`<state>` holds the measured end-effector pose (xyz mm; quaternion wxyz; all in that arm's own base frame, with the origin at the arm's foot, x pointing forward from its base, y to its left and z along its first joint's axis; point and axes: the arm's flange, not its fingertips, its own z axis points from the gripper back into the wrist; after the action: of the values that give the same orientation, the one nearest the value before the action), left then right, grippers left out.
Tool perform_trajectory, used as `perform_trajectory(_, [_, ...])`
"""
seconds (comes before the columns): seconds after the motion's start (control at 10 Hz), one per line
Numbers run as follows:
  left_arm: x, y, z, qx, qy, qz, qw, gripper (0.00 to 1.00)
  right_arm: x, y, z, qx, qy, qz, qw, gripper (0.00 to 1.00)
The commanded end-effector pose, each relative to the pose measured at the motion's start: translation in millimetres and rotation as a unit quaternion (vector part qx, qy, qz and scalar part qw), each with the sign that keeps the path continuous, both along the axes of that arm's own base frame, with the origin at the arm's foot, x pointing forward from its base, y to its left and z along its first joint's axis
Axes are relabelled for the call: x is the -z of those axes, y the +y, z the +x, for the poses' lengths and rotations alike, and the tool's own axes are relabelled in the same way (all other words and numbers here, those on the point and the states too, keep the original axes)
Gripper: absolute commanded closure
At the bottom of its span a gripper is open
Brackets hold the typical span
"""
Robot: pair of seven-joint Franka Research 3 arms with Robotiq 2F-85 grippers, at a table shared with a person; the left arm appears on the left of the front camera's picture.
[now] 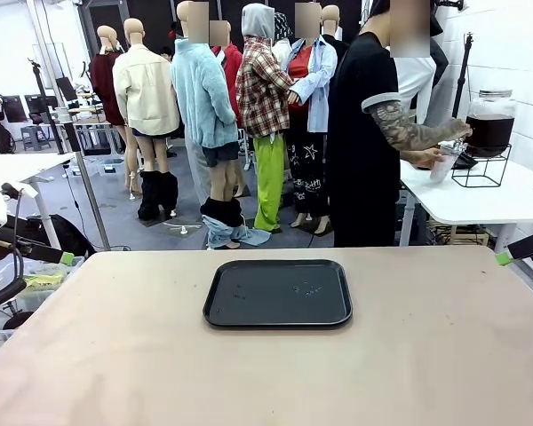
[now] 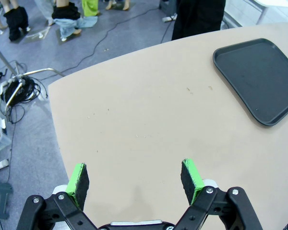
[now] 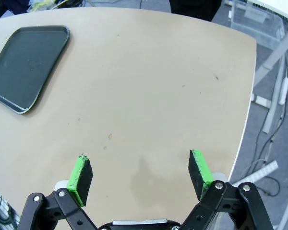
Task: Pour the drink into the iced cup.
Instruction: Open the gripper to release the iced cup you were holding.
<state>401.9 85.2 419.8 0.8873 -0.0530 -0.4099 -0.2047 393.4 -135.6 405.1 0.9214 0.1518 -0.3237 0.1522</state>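
Both arms sit parked at the table's sides, clear of the middle. The left gripper (image 2: 134, 184) hovers over bare tabletop with jaws spread wide, holding nothing; the right gripper (image 3: 141, 177) is the same, wide apart and empty. The black tray (image 1: 277, 293) lies bare at the centre of the table (image 1: 426, 355), likely as the spot for the cups.

The drink is not on this table. It stands as dark liquid in a glass dispenser (image 1: 489, 120) on a wire stand at a white side table behind. The person (image 1: 364, 133) is turned toward it, one hand (image 1: 460, 130) at the dispenser, the other holding a cup (image 1: 441, 164) below, apparently filling it.

Judgement: setup stage; pouring not begun. Arms probably wait for handover.
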Motion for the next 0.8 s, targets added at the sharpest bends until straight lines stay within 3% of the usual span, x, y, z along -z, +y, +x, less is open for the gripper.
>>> perform_trajectory(0.0, [2.4,0.0,-0.5,-0.005,-0.007,0.001,1.000,0.00,0.3,-1.8,0.3,-0.008,-0.002,-0.007,1.000,0.00])
perform_trajectory(0.7, [2.4,0.0,-0.5,-0.005,-0.007,0.001,1.000,0.00,0.3,-1.8,0.3,-0.008,-0.002,-0.007,1.000,0.00])
